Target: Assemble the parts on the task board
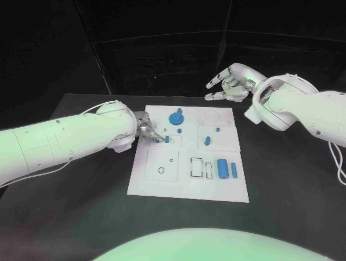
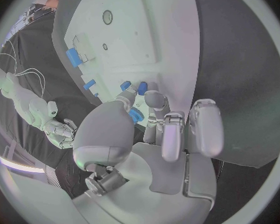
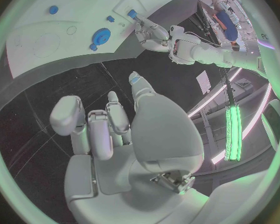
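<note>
Left hand [image 1: 147, 130] sits low over the left edge of the white task board [image 1: 190, 185], its fingertips [image 2: 154, 98] curled down around a small blue part [image 1: 167, 139] that stands on the board just right of them; the left wrist view shows thumb and finger closing on a blue piece [image 2: 135, 115] there, so the hand pinches that part. Right hand [image 1: 229, 84] hangs in the air beyond the far right corner of the board, well apart from it, fingers loosely spread and holding nothing; the right wrist view shows its palm [image 3: 154, 129] over the bare black desk [image 1: 298, 185]. On the board, a round blue gear-like part [image 1: 176, 117] lies near the far edge, just far of the left hand, with a tiny blue peg [image 1: 180, 130] near it. Toward the middle right, a short blue cylinder [image 1: 207, 141] lies flat and a small blue stud [image 1: 216, 129] stands just far of it. Near the right side, a blue block [image 1: 222, 168] and a thinner blue rod [image 1: 234, 169] lie side by side, next to a rectangular recess [image 1: 197, 166] outlined in the plate. A small ring-shaped hole [image 1: 162, 170] shows in the near left panel of the board.
</note>
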Controlling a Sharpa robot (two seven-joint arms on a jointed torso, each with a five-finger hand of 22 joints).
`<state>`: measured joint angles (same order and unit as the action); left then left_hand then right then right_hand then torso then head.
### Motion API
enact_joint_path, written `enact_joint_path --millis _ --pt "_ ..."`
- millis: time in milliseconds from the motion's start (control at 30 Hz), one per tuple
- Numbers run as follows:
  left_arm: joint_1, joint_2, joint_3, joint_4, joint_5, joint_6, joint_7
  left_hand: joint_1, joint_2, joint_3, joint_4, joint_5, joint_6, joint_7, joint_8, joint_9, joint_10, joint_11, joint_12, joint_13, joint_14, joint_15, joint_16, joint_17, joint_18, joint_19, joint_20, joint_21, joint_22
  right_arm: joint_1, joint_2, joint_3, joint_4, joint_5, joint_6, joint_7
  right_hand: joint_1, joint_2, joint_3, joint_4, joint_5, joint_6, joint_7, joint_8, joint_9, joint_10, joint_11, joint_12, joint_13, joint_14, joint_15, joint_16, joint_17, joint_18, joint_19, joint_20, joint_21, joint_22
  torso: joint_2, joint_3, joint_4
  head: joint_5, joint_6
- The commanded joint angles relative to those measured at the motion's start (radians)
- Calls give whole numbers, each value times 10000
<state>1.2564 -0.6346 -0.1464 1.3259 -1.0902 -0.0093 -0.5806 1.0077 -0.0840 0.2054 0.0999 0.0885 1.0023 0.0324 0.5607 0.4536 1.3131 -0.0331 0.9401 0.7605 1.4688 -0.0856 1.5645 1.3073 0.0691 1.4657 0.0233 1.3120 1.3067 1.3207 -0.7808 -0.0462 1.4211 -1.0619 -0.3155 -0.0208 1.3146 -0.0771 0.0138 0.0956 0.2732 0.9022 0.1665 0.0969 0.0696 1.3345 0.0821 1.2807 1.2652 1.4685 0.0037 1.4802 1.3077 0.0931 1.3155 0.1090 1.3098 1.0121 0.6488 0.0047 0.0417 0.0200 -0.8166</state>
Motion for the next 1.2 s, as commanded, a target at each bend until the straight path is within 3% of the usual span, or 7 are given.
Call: enact_joint_path --millis 33,200,400,467,700,1067,1200 --pt "18 -90 29 112 98 -1058 544 62 15 -293 123 -130 -129 95 -64 -16 -252 37 -332 -368 965 -17 -52 2413 52 -67 -20 -309 -196 17 -5 6 2 -4 -45 54 -47 45 -72 16 -44 1 2 33 1 -48 -36 -15 -8 650 -44 -43 925 135 -30 -46 -56 -13 2 -7 -4 -20 22" --pt "49 -277 76 300 511 -1826 1121 353 110 -898 415 -149 -310 194 -116 -74 -672 103 -877 -1019 869 57 -270 2020 171 -280 47 -881 -687 17 -19 6 -8 -4 -84 57 -47 45 -72 17 -44 1 2 33 1 -49 -36 -16 -9 650 -44 -44 924 135 -30 -46 -57 -14 3 3 6 -37 52" --pt "148 -452 115 435 707 -2394 2159 974 181 -1557 692 -122 -1200 612 -745 -498 -1732 506 -1765 -1763 229 332 -1700 -79 784 -1570 281 -4175 -3552 17 -37 6 -33 -4 -135 73 -52 47 -80 24 -42 -2 2 33 1 -68 -34 -38 -32 647 -44 -53 908 140 -42 -46 -70 -40 4 1 6 -57 60" --pt "170 -447 117 438 731 -2379 2632 1399 239 -1721 686 -108 -1441 805 -943 -680 -2279 685 -2054 -1973 -407 507 -2906 -1602 1075 -2362 434 -6068 -5124 17 -40 6 -44 -4 -145 77 -52 47 -80 24 -42 -2 2 33 1 -68 -34 -38 -32 647 -44 -53 908 140 -42 -46 -70 -40 8 1 -2 -54 68" --pt "193 -37 33 66 618 -2361 4838 3722 673 -1265 -134 -8 -1857 1273 -1508 -1305 -3914 1215 -3368 -3091 -2933 954 -6803 -5949 1083 -3223 860 -7778 -6267 17 -7 6 -99 -3 -182 118 -50 48 -88 29 -32 -3 2 34 1 -145 -34 -127 -125 638 -44 -74 871 151 -67 -46 -99 -98 21 -6 -17 -98 118" --pt "192 746 -210 -839 -1979 -2540 6415 4356 163 -870 -610 -28 -1401 1231 -2518 -2421 -3947 1289 -4835 -4929 -2678 997 -6963 -6496 1138 -2696 927 -8339 -6813 17 36 6 -130 5 -232 192 23 78 -143 56 24 35 -16 81 11 -659 -51 -751 -758 598 -54 -181 710 197 -184 -51 -247 -356 34 -10 -34 -179 185" --pt "220 986 -323 -1028 -2649 -2215 6433 4266 43 -1010 -694 -101 -1088 1194 -3052 -2872 -3737 1266 -5463 -5682 -1318 958 -4987 -4568 1133 -1837 839 -8035 -6719 17 55 6 -133 5 -239 199 33 83 -150 60 32 37 -18 85 11 -688 -52 -790 -797 596 -56 -189 701 202 -196 -53 -264 -384 33 -21 -14 -211 189"
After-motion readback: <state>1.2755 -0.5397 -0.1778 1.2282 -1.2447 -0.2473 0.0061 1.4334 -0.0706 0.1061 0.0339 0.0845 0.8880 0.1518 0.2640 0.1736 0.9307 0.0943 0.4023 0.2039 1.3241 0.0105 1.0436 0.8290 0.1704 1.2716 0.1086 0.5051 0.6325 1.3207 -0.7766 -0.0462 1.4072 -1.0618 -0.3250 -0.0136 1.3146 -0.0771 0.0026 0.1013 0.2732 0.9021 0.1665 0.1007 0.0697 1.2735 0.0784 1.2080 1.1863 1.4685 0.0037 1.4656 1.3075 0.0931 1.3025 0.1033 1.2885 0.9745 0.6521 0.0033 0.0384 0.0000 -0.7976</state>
